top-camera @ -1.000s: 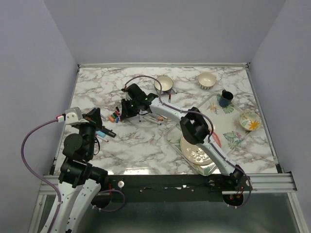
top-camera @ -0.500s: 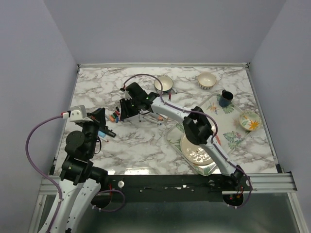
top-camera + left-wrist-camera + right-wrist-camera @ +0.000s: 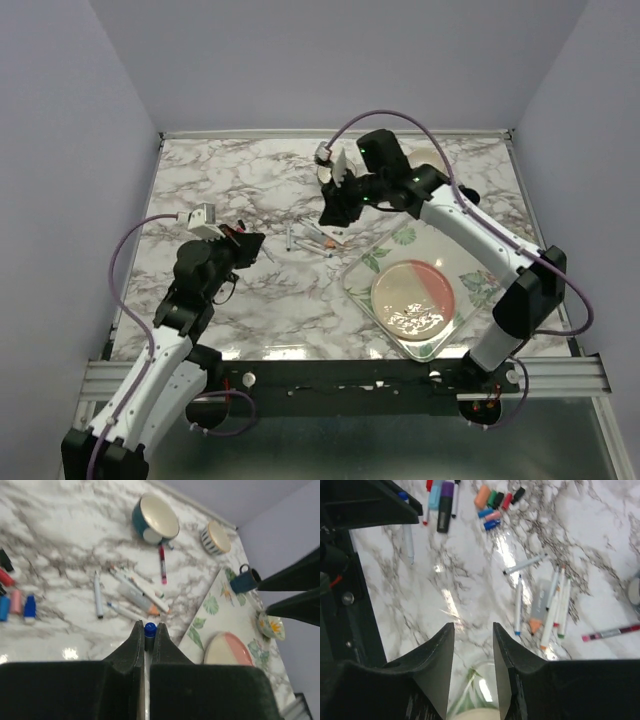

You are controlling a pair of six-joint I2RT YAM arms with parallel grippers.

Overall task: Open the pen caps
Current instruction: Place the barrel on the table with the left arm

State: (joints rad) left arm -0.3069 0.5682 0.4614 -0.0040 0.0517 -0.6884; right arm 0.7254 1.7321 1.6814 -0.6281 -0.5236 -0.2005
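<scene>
My left gripper (image 3: 148,630) is shut on a white pen whose blue cap (image 3: 149,628) sticks out between the fingertips. It hangs above the left middle of the table (image 3: 255,247). The right wrist view shows this pen (image 3: 408,535) too. My right gripper (image 3: 472,630) is open and empty, raised over the back middle of the table, near the pens (image 3: 332,212). Several uncapped white pens (image 3: 135,594) lie side by side mid-table (image 3: 547,605). Loose caps in orange, green, red, black, blue and pink (image 3: 495,507) lie in a cluster to their left (image 3: 22,604).
A red pen (image 3: 162,565) lies by a teal bowl (image 3: 155,520). A striped bowl (image 3: 216,537), a dark mug (image 3: 245,580) and a flowered bowl (image 3: 270,625) stand at the back right. The leaf-patterned tray (image 3: 350,285) holds a pink-and-cream plate (image 3: 413,297). More markers (image 3: 445,505) lie by the left gripper.
The right arm has swung from the cap cluster at the left to the back middle, its gripper now raised and empty. The left gripper has moved forward and right with the pen.
</scene>
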